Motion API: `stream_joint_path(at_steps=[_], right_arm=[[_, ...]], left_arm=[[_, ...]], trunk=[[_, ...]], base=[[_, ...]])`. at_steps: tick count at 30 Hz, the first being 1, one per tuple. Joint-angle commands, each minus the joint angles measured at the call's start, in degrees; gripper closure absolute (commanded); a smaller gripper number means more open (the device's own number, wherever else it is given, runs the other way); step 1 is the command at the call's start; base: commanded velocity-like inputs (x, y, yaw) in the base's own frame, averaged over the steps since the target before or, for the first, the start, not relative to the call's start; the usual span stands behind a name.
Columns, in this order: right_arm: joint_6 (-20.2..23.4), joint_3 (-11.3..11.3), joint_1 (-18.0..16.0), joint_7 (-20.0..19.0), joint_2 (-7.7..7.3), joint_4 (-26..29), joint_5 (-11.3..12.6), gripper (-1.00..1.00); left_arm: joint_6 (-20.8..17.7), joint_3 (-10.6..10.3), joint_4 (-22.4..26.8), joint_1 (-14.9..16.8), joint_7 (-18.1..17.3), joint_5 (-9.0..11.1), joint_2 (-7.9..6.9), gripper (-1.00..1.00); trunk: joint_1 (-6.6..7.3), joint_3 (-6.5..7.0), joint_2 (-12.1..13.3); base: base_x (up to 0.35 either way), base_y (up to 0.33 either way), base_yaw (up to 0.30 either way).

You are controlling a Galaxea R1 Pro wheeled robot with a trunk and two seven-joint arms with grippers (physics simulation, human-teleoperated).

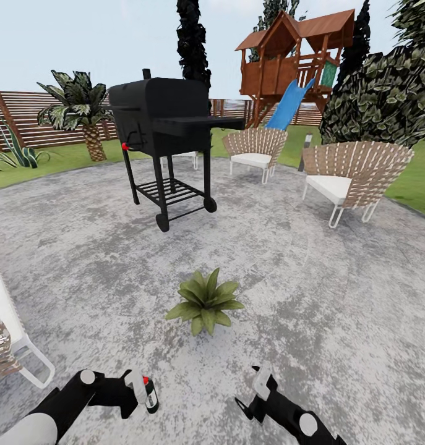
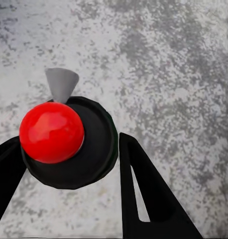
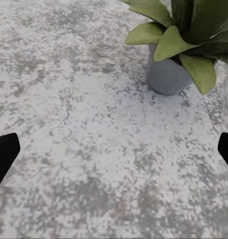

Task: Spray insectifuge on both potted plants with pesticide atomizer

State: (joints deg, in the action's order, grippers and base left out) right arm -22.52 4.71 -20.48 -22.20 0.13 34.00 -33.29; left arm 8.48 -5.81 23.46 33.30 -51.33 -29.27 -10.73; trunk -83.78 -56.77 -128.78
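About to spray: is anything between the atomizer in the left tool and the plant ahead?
Nothing visible: only bare patio lies between the pesticide atomizer in the left tool and the potted plant.

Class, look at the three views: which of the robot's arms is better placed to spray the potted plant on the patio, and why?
Left. The left gripper already holds the pesticide atomizer, close to the potted plant. The right gripper has its jaws open and empty.

potted plant (image 3: pixel 186 35) perhaps edge-cropped
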Motion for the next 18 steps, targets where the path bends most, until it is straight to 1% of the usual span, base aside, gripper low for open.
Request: stream_joint_path(at_steps=[1, 2, 3, 4, 5, 8, 10, 11, 14, 17, 18], right_arm=[[-0.2, -0.1, -0.2, 0.0, 0.04, 0.0, -0.5, -1.00], [-0.2, -0.1, -0.6, 0.0, 0.09, 0.0, -0.5, -1.00], [-0.2, -0.1, -1.4, -0.7, 0.17, 0.0, -0.5, -1.00], [-0.2, -0.1, -1.7, -1.8, 0.19, 0.0, -0.6, -1.00], [-0.2, -0.1, -2.1, -3.9, 0.20, 0.1, -0.6, -1.00], [-0.2, -0.1, -3.7, -12.4, 0.22, 0.2, -0.6, -1.00], [-0.2, -0.2, -4.7, -15.2, 0.22, 0.2, -0.6, -1.00], [-0.1, -0.2, -5.3, -16.7, 0.22, 0.2, -0.5, -1.00], [0.0, -0.2, -6.1, -17.9, 0.24, 0.1, -0.4, -1.00], [0.3, -0.1, -6.3, -18.9, 0.29, 0.1, -0.4, -1.00], [0.3, -0.1, -6.4, -19.8, 0.30, 0.1, -0.4, 1.00]], left_arm=[[0.6, -0.1, 0.1, 0.1, -0.1, -0.9, 0.00, 1.00], [0.6, -0.1, 0.1, 0.1, -0.2, -1.5, 0.05, 1.00], [0.6, -0.1, 0.1, 0.3, -0.4, -2.5, 0.21, 1.00], [0.6, -0.1, 0.1, 0.3, -0.4, -2.9, 0.27, 1.00], [0.7, -0.1, 0.1, 0.3, -0.5, -3.2, 0.32, 1.00], [0.7, -0.1, 0.2, 0.5, -1.3, -4.7, 0.61, 1.00], [0.7, -0.1, 0.2, 1.1, -2.7, -5.5, 0.88, 1.00], [0.6, -0.1, 0.2, 1.8, -4.2, -6.3, 1.12, 1.00], [0.6, -0.1, 0.2, 3.0, -6.0, -7.4, 1.74, 1.00], [0.6, -0.1, 0.2, 3.5, -6.5, -9.5, 3.25, 1.00], [0.5, -0.1, 0.2, 3.6, -6.6, -11.1, 4.04, 1.00]], trunk=[[0.01, -0.05, 0.0], [0.01, -0.05, 0.0], [0.01, -0.05, 0.0], [0.01, -0.05, 0.0], [0.01, -0.05, 0.0], [0.01, -0.05, 0.0], [0.01, -0.05, 0.0], [0.01, -0.05, 0.0], [0.01, -0.05, 0.0], [0.01, -0.05, 0.0], [0.01, -0.05, 0.0]], base=[[0.000, 0.000, 0.000], [0.000, 0.000, 0.000], [0.000, 0.000, 0.000], [0.000, 0.000, 0.000], [0.000, 0.000, 0.000], [0.000, 0.000, 0.000], [0.000, 0.000, 0.000], [0.000, 0.000, 0.000], [0.000, 0.000, 0.000], [0.000, 0.000, 0.000], [0.000, 0.000, 0.000]])
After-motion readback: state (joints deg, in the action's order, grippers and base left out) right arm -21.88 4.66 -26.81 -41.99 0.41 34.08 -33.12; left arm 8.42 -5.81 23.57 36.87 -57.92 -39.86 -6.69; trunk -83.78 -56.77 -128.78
